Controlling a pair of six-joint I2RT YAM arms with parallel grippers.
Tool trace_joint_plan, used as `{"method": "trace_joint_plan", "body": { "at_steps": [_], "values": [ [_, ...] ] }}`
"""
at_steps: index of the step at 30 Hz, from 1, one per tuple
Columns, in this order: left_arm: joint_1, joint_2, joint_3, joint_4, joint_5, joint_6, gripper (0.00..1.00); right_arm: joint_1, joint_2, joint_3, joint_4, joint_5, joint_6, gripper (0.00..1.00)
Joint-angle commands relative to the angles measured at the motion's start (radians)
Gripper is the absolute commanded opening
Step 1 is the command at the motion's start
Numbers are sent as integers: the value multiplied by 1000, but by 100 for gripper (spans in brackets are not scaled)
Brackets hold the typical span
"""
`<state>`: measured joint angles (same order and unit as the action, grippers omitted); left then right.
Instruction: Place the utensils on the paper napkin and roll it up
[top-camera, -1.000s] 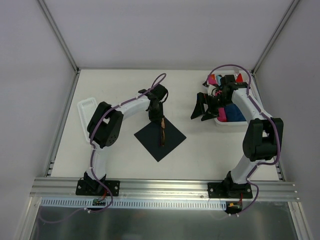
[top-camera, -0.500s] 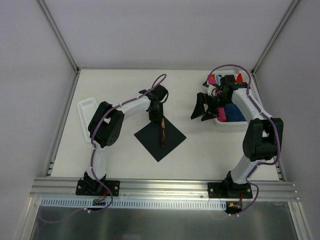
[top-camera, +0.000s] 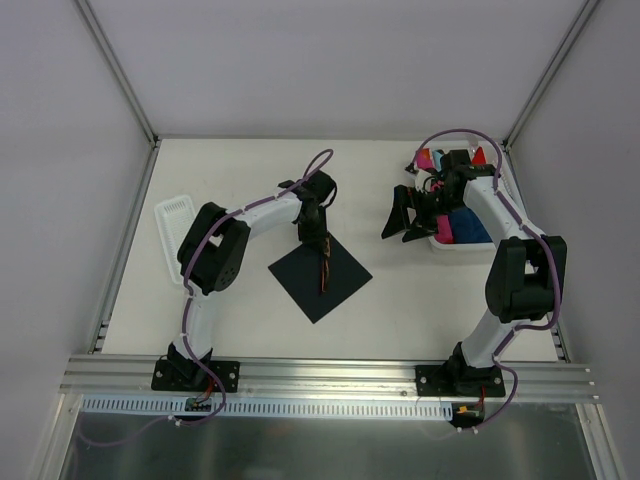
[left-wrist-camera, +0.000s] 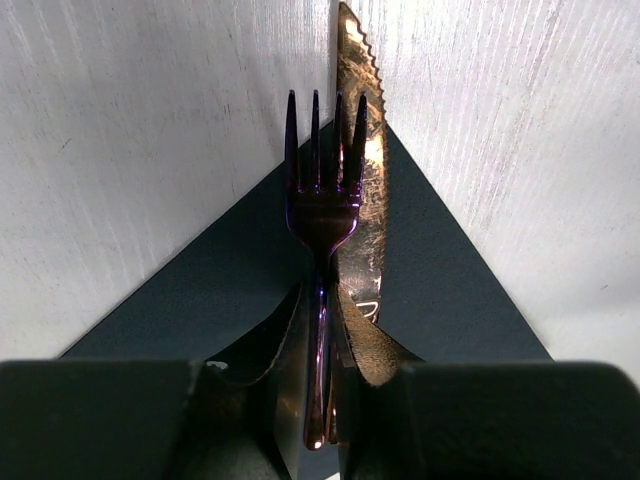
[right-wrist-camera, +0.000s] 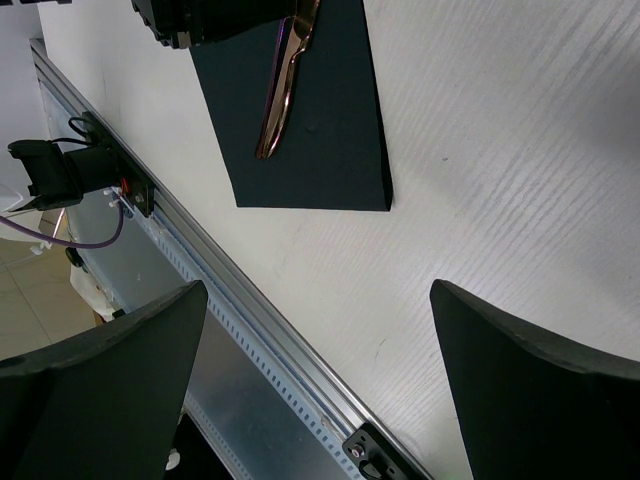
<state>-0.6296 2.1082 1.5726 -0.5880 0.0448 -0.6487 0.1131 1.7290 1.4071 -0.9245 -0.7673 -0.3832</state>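
The near-black paper napkin (top-camera: 318, 280) lies flat as a diamond on the table; it also shows in the left wrist view (left-wrist-camera: 210, 290) and the right wrist view (right-wrist-camera: 330, 120). A purple-tinted fork (left-wrist-camera: 322, 205) and a copper knife (left-wrist-camera: 363, 170) lie side by side along its middle, tips past the far corner. My left gripper (top-camera: 314, 236) (left-wrist-camera: 325, 400) is down at the napkin's far corner, just opening to let go of both handles. My right gripper (top-camera: 400, 230) (right-wrist-camera: 320, 390) is open and empty, held above the table to the right of the napkin.
A white bin (top-camera: 445, 245) at the right holds blue, pink and red rolled napkins. A white tray (top-camera: 172, 212) lies at the left, beside the left arm. The aluminium rail (right-wrist-camera: 250, 330) runs along the near table edge.
The left arm's elbow has shifted very slightly. The utensils, the napkin and the right arm have not moved.
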Motion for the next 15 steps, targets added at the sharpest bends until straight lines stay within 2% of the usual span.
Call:
{"method": "trace_joint_plan", "body": {
  "at_steps": [1,9,15],
  "values": [
    [-9,-4,-3,-4,7,-26,15,-6,-9,-10,-19,-18,-17,99],
    [-4,-117,4,-6,3,-14,30,-4,-26,-16,-17,-38,-39,99],
    [30,-244,23,-22,24,-26,36,43,-77,-28,-8,-20,-85,97]
  ]
}}
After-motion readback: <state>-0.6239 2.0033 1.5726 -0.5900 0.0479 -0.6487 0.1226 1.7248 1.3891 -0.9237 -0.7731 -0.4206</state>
